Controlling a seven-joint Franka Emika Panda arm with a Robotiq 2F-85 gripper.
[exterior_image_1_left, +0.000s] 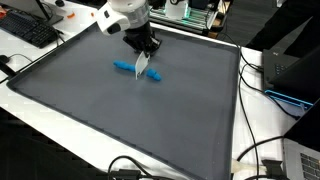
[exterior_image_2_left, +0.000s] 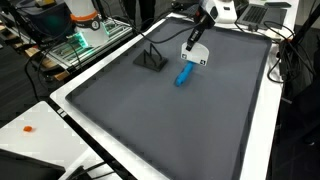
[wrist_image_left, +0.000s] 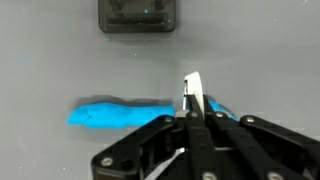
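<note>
A black stand with upright prongs lies apart on the grey mat; the gripper pinches a thin white piece over an elongated bright-blue object.

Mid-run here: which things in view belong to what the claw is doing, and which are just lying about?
In hand:
claw, shut on a broad white piece
blue object, lying on the grey mat close by the piece

Lying about:
dark stand with prongs, further along the mat
keyboard and cables, off the mat
</note>
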